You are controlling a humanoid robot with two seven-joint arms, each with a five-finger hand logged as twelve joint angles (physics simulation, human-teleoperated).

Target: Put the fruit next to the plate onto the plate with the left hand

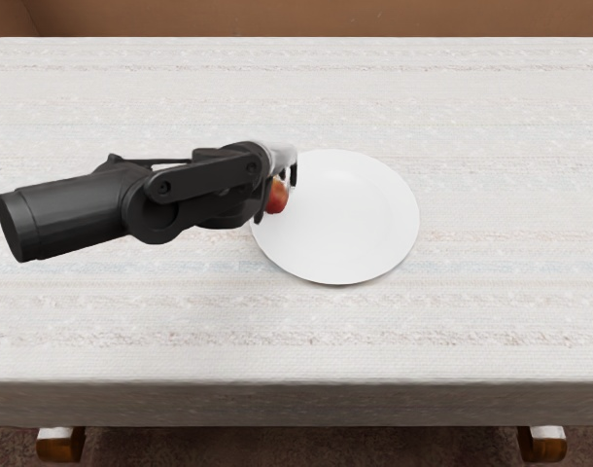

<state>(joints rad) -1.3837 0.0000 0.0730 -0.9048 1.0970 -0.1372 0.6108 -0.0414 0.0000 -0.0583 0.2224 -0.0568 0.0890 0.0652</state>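
Head view is showing the table [296, 331] stretching out pale up front, with the plate [360, 224] sitting mid-table. Left hand [274, 167] is reaching in from the left, fingers [293, 174] curling around the fruit [276, 197]. The fruit is showing red, mostly hidden, right over the plate's left rim.

We see a long table [471, 97] with a pale, faintly striped top. On it we find a round white plate [350, 219] lying flat near the middle.
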